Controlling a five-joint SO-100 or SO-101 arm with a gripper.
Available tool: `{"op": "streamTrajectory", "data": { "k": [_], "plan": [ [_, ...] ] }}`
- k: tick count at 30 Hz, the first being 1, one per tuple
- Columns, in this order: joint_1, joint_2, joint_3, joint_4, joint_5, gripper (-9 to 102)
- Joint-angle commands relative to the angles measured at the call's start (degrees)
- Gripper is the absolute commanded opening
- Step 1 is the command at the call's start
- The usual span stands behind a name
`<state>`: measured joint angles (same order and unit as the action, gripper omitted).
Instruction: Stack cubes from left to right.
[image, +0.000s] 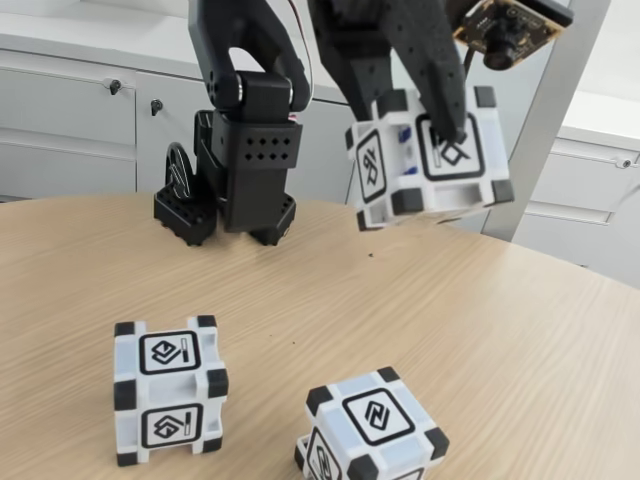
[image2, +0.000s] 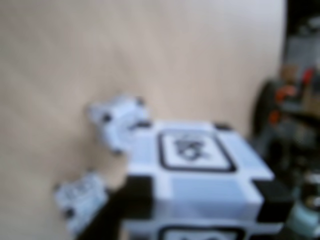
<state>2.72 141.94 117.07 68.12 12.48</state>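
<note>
Cube one (image: 430, 160) is hanging in the air, clamped in the tool (image: 440, 120) — well above the surface (image: 480, 300). Two other cubes (image: 168, 390) (image: 372, 425) are sitting apart on the surface — both blurred in the wrist view.

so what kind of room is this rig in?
Probably an office or lab. The arm stands on a round-edged wooden table, with grey lockable cabinets along the wall behind it. The hand holds one cube in the air.
</note>
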Motion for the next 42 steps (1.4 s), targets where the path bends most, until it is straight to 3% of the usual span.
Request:
{"op": "streamTrajectory", "data": {
  "k": [1, 9, 29, 42],
  "plan": [
    [0.6, 1.1, -0.4, -0.5, 0.4, 17],
    [1.2, 1.1, -0.4, -0.5, 0.8, 17],
    [24.6, 0.0, -0.4, -0.5, -7.2, 18],
    [30.7, 0.3, 8.8, -0.5, -14.3, 18]
  ]
}}
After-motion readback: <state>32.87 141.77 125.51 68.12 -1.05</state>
